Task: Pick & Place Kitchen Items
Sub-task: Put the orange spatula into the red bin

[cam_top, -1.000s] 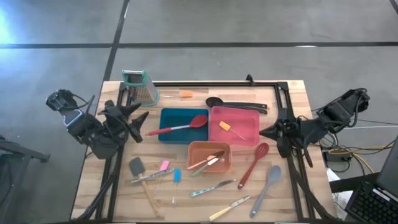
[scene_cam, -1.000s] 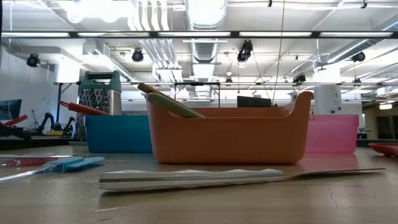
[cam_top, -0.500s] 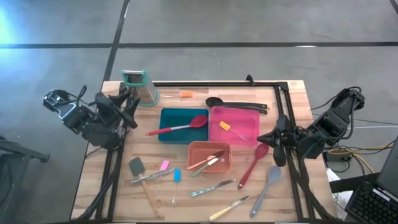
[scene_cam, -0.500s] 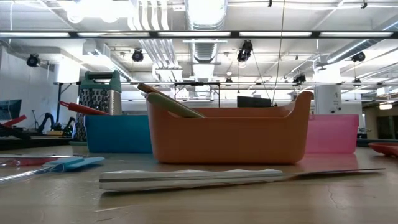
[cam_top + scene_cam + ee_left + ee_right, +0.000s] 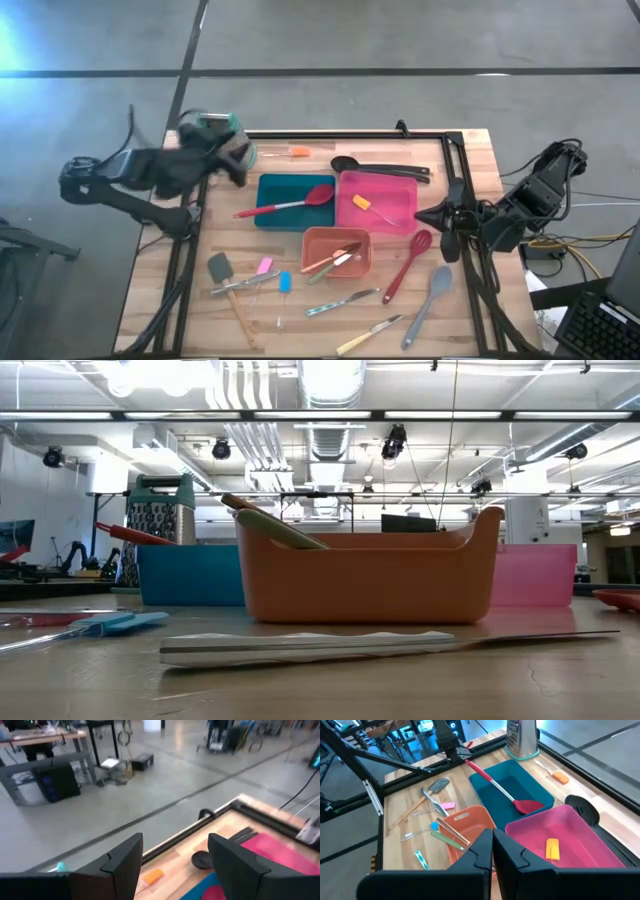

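Red spoon point(image 5: 290, 204): lies across the blue tray point(image 5: 272, 190), handle jutting over its left edge.
Orange tray point(image 5: 334, 262): holds several slim utensils.
Pink tray point(image 5: 395, 192): holds an orange-headed spatula point(image 5: 362, 203).
Loose utensils: knives, spatulas, grey spoon point(image 5: 428, 300) on the near table.
Left gripper point(image 5: 232, 160): by the grater point(image 5: 226, 140), far left; fingers apart, empty.
Right gripper point(image 5: 428, 214): right of the pink tray; fingers together.

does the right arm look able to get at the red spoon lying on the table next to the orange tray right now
Probably yes. The red spoon lies bare on the wooden table, just below the shut right gripper, with nothing on top of it. The orange tray sits clear to its side.
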### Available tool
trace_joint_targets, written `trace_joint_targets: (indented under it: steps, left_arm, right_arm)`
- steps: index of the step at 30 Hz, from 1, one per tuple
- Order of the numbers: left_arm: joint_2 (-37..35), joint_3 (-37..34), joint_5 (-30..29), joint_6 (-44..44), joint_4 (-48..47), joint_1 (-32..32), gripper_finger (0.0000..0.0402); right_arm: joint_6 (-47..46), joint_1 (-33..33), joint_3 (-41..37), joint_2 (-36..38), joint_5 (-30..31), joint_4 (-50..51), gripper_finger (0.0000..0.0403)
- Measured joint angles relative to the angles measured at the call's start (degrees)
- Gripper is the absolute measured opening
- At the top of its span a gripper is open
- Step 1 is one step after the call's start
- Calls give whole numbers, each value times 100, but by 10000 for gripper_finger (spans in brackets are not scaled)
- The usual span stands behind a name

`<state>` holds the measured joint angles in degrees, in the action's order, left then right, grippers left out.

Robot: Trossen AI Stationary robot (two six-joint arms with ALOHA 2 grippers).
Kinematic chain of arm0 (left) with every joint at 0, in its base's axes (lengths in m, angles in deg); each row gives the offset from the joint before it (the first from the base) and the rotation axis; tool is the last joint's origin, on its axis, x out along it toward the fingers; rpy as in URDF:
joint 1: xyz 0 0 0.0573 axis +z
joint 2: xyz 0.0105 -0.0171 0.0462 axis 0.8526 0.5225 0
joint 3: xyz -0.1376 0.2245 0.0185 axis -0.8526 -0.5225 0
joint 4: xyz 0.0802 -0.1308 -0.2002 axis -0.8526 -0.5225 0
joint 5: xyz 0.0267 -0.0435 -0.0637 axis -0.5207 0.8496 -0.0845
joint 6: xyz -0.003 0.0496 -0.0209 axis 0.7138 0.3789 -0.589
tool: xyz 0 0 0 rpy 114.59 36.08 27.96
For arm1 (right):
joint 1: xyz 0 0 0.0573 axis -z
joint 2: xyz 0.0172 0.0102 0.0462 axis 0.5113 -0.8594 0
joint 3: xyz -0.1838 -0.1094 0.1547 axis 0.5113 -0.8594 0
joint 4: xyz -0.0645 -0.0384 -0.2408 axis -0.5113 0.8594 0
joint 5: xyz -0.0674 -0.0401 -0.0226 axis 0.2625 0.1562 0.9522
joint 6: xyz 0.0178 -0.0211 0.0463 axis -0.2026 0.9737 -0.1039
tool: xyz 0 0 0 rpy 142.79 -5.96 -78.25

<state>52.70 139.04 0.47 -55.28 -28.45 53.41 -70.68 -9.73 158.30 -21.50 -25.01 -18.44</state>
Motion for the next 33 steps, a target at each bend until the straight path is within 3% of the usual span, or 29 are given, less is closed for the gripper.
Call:
trace_joint_targets:
  steps: [6,10,17,26,33]
  left_arm:
    - [983,818,2487,215,-1,1871,229]
    - [1807,1345,3372,435,-13,2644,229]
    - [3166,2320,3530,947,-102,2874,229]
    - [4601,3502,3572,907,-1261,3063,229]
    - [5196,3586,3896,870,-1459,3240,229]
  right_arm:
    - [2,-1,-2,-1,7,5,8]
    - [105,4,-2,-1,8,22,8]
    - [25,4,-4,25,8,231,8]
    - [-305,-1,-4,554,285,998,8]
    - [413,-1,-17,1234,-655,1588,8]
